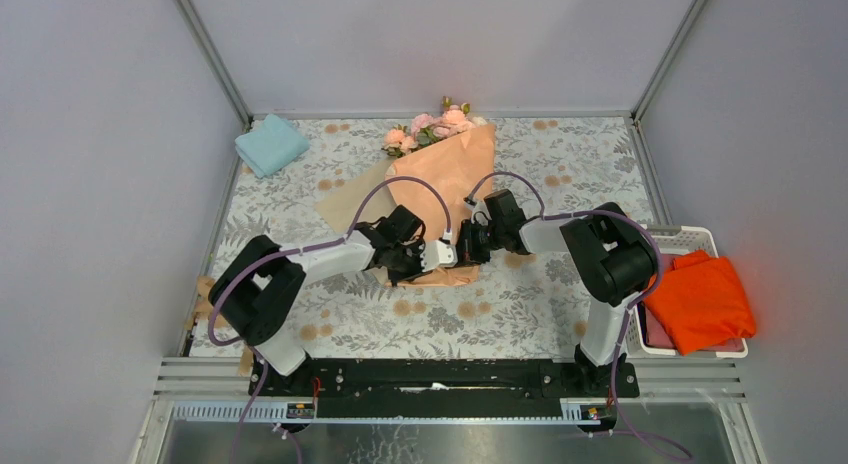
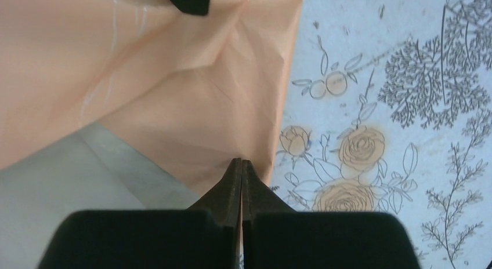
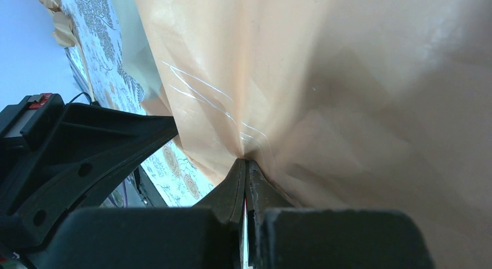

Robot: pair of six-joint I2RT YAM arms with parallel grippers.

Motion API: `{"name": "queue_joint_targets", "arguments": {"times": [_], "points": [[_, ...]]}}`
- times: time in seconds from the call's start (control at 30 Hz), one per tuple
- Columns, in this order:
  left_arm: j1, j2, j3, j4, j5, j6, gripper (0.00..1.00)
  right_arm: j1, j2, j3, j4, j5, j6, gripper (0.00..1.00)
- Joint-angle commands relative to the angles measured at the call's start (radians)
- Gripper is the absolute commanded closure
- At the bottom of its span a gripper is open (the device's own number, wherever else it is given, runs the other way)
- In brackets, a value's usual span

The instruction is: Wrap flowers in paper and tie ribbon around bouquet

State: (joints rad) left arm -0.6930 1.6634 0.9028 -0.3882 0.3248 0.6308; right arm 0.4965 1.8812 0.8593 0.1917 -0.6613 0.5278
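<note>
Top external view: the flowers (image 1: 432,127) lie at the far middle of the floral-patterned surface (image 1: 560,304), heads pointing away from the arms. They are wrapped in a cone of peach paper (image 1: 445,179) whose narrow end reaches toward the arms. The left gripper (image 1: 448,256) and right gripper (image 1: 470,246) meet almost tip to tip at that near end. A light-blue cloth (image 1: 270,144) sits at the far left corner. An orange cloth (image 1: 702,302) drapes over a white basket (image 1: 690,236) beyond the right edge.

Left wrist view: the left gripper (image 2: 241,164) has its jaws pressed fully together. Its tips are at the lower corner of the paper (image 2: 174,77), just beside the bare surface (image 2: 406,77). Whether a fold lies between them cannot be told.

Right wrist view: the right gripper (image 3: 245,163) is closed and pinches the paper (image 3: 348,77), with creases fanning out from its tips. The black housing (image 3: 69,159) of the left arm stands just beside it.
</note>
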Motion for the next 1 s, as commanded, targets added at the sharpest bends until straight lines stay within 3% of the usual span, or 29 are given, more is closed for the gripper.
{"name": "queue_joint_targets", "arguments": {"times": [0.0,0.53,0.7,0.83,0.97], "points": [[0.003,0.019,-0.111,-0.258,-0.072,0.056,1.00,0.008,0.053,-0.027,-0.123,0.147,-0.067,1.00],[0.014,-0.139,-0.232,-0.352,-0.157,0.056,1.00,0.008,0.067,-0.003,-0.163,0.167,-0.094,1.00],[0.182,-0.165,-0.127,-0.365,-0.085,-0.023,1.00,0.008,0.068,-0.003,-0.161,0.170,-0.094,1.00],[0.469,-0.161,0.027,-0.324,0.057,-0.243,0.75,0.008,0.070,-0.001,-0.165,0.168,-0.101,1.00],[0.682,-0.159,0.098,-0.289,0.278,-0.495,0.39,0.008,0.070,0.001,-0.171,0.172,-0.110,1.00]]}}
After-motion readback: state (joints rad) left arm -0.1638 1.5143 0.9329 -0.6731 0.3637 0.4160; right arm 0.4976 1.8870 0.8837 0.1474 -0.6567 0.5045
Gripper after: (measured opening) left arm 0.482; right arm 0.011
